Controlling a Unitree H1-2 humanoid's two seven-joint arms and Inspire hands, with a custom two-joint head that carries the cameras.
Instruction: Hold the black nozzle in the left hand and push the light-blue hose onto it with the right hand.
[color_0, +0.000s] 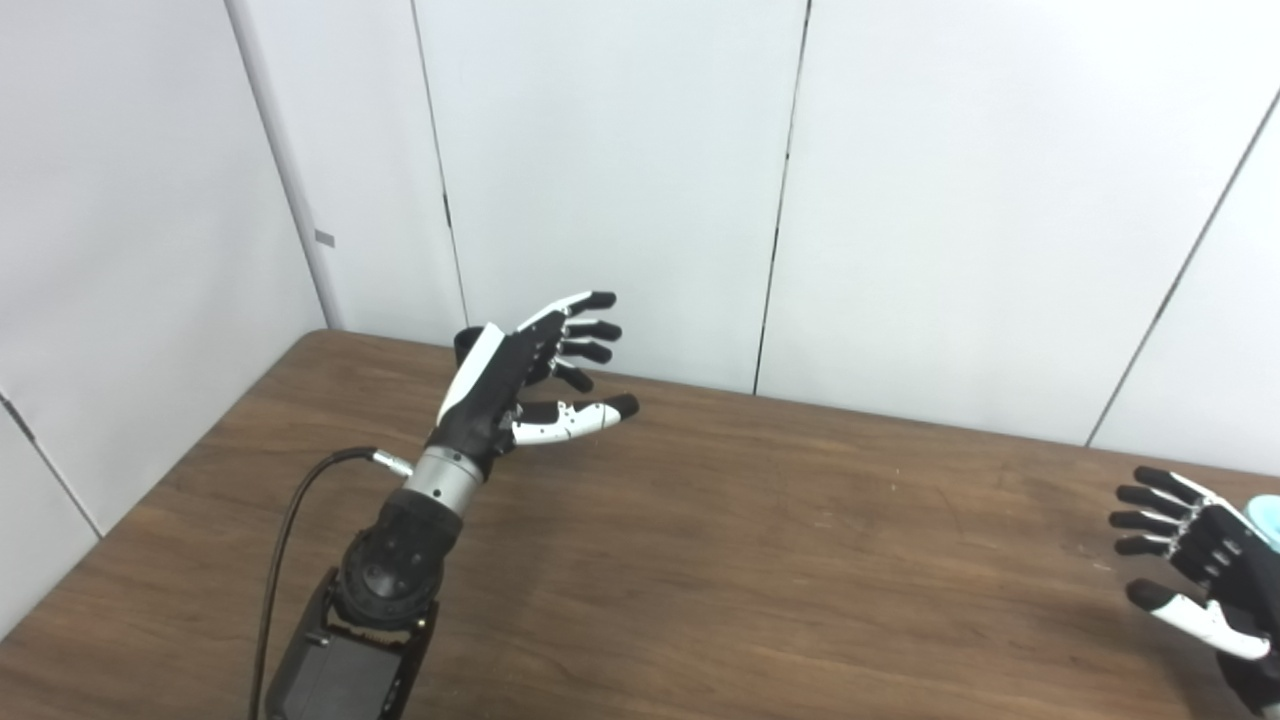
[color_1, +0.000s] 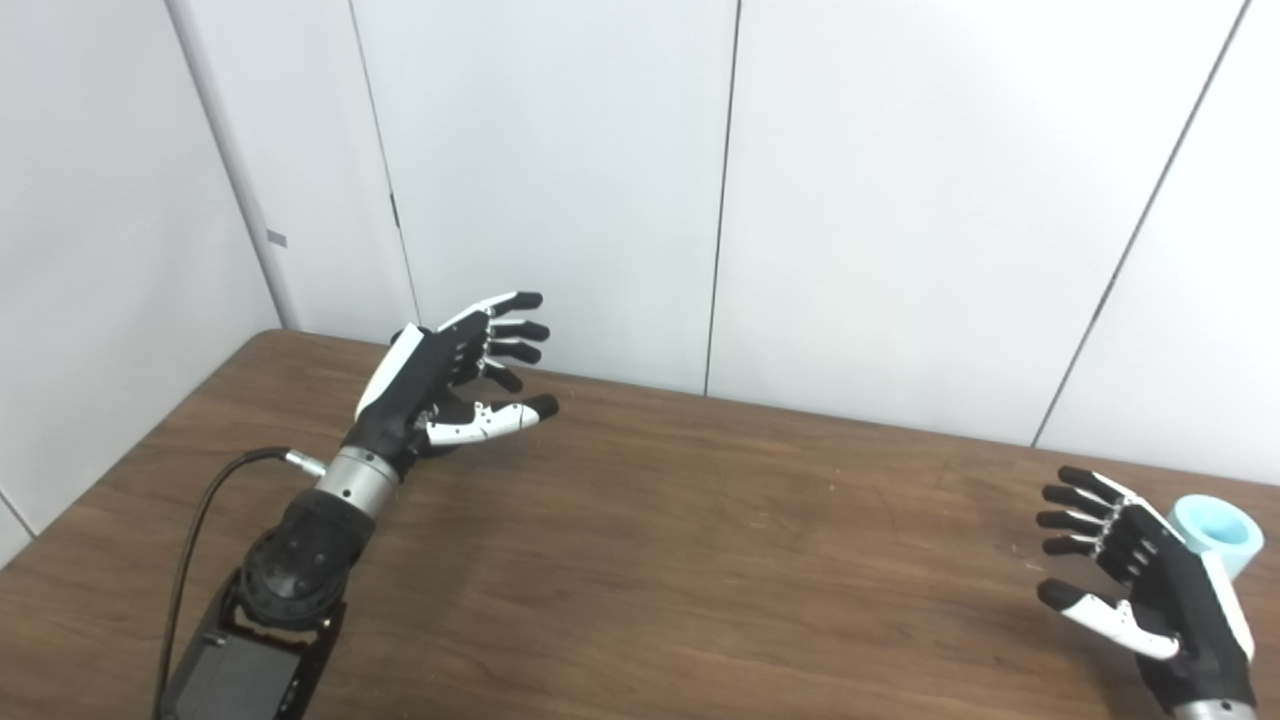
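Both empty, fingers spread: left robot hand (color_1: 440, 385) raised over far-left brown wooden desk (color_1: 700, 520), right robot hand (color_1: 1140, 580) just beside light-blue cylindrical hose end (color_1: 1215, 532) at right; black nozzle partly hidden behind left hand; advised: locate nozzle before gripping.

left hand (color_1: 430, 385): black palm and back, white strip along its 10 o'clock edge; fingers white near the base, black tips
left thumb: white with small dark screws, black tip
left wrist (color_1: 350, 478): silver metal ring
left forearm (color_1: 290, 570): black housing with round screw-dotted joint
cable (color_1: 195, 530): black, silver plug, at the wrist's 9 o'clock
right hand (color_1: 1150, 590): black, white edge strip, white thumb, black tips
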